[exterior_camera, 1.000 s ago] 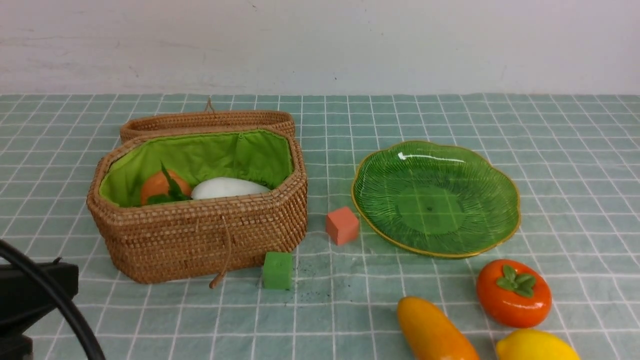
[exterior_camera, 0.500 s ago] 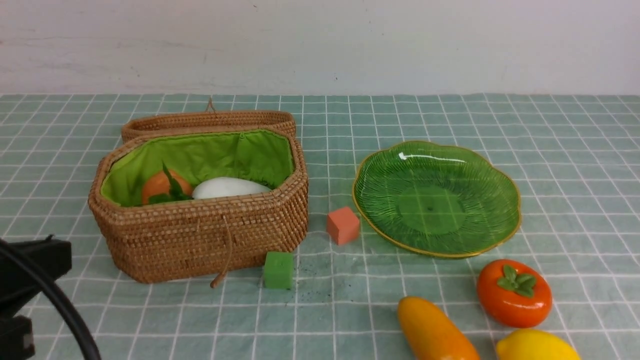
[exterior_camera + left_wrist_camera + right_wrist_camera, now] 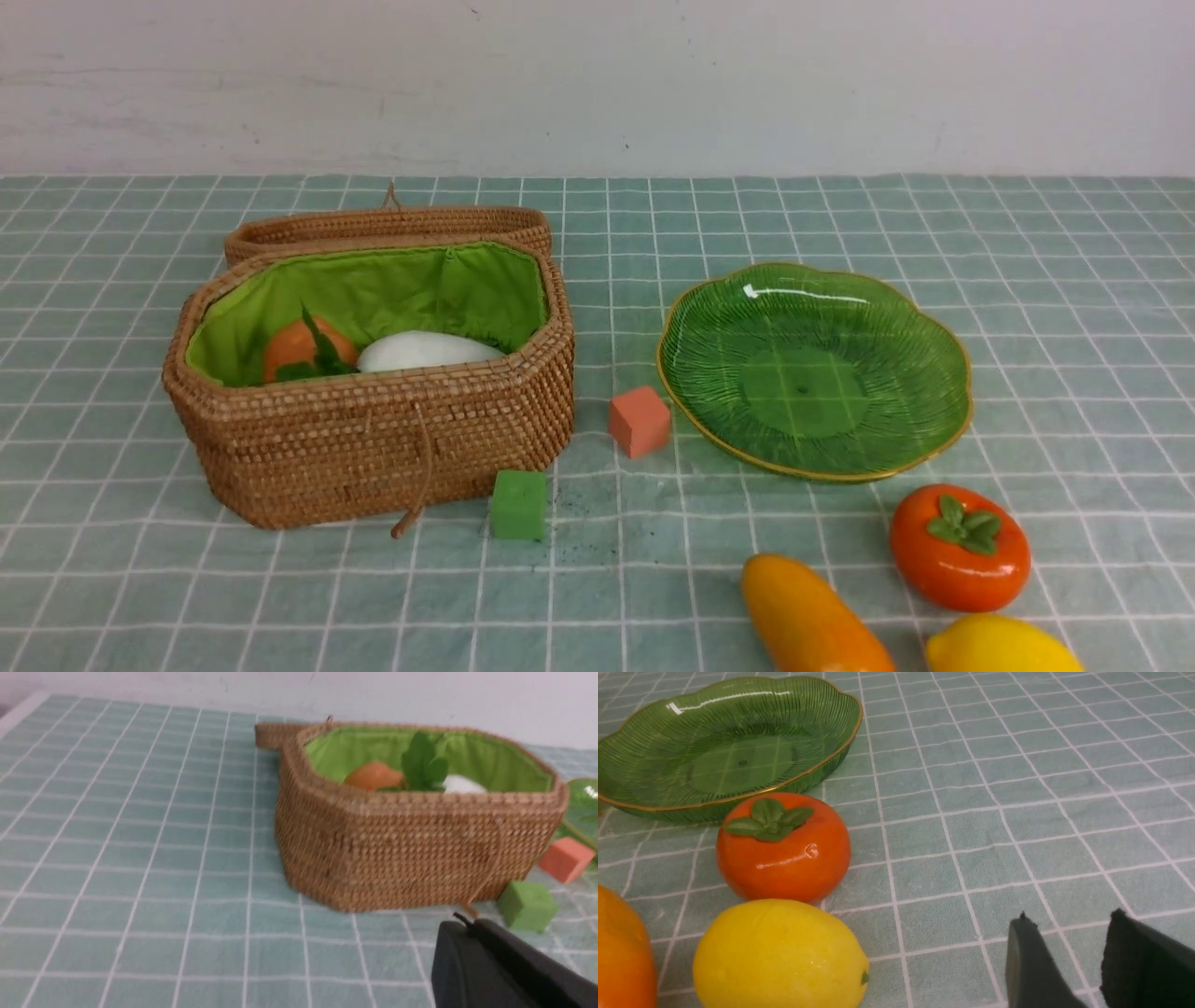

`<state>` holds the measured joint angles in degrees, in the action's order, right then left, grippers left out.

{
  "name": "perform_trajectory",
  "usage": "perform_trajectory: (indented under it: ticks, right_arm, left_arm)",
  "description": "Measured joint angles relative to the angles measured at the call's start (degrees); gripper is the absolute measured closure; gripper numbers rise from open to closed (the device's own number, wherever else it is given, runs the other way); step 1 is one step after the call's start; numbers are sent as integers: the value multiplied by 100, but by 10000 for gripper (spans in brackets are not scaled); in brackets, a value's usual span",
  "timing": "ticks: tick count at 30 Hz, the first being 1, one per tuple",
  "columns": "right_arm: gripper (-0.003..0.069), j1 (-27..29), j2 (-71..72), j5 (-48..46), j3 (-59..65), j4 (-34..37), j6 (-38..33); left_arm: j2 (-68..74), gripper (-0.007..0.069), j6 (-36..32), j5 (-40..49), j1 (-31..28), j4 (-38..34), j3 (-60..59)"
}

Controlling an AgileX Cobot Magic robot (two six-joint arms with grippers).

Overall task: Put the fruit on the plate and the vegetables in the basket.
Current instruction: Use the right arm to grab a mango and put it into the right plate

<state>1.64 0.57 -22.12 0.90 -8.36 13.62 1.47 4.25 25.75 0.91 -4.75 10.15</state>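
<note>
While all three fruits lie off the plate, the stock stands as follows.

1. Persimmon [image 3: 960,546]: lower right of the front frame, on the desk [image 3: 840,224], just beside the plate's near rim, upright with its leafy cap on top. Glossy, hard-looking shell, probably light and slippery. Best taken across the round middle, below the cap, never by the leaves.
2. Lemon [image 3: 1004,646]: bottom right corner, just beside the persimmon. Smooth oval, likely to squirt out of a pinch. Grip across the short width at the belly.
3. Mango [image 3: 808,616]: bottom edge, right of centre, partly cut off by the frame. Long and tapering. Take it across the width near mid-length so neither end swings.
4. Plate [image 3: 812,471]: right of centre, bare. Glass by its look, so fragile. Fruit should be lowered onto it, not dropped, and round pieces may roll.
5. Basket [image 3: 373,439]: left of centre, lid laid back behind. Holds the radish [image 3: 425,350] and potato [image 3: 294,345]. No chili shows over the wall.
6. Green cube [image 3: 518,504] and salmon cube [image 3: 639,420]: between basket and plate, not for sorting.
7. Left hand [image 3: 472,926]: seen only from its own wrist camera, jaws together, holding nothing, near the basket's front.
8. Right hand [image 3: 1069,924]: fingers somewhat apart, nothing between them, near the lemon and persimmon.
</note>
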Motion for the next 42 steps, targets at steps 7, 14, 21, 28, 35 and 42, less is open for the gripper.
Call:
perform_trajectory:
  ticks: [7,14,21,28,35,42]
  right_arm:
    - [419,0,0,0,0,0,0]
    - [419,0,0,0,0,0,0]
    - [419,0,0,0,0,0,0]
    - [419,0,0,176,31,-349,0]
    - [419,0,0,2444,67,-452,0]
    - [419,0,0,4861,67,-503,17]
  left_arm:
    - [-197,627,-39,-254,-137,63,-1153]
    - [-197,622,-62,-516,-137,68,-1179]
    - [-197,617,-62,-521,-137,73,-1179]
    - [-197,617,-62,-521,-137,79,-1179]
    - [-197,609,-62,-521,-137,84,-1179]
    - [-197,605,-69,-521,-137,84,-1179]
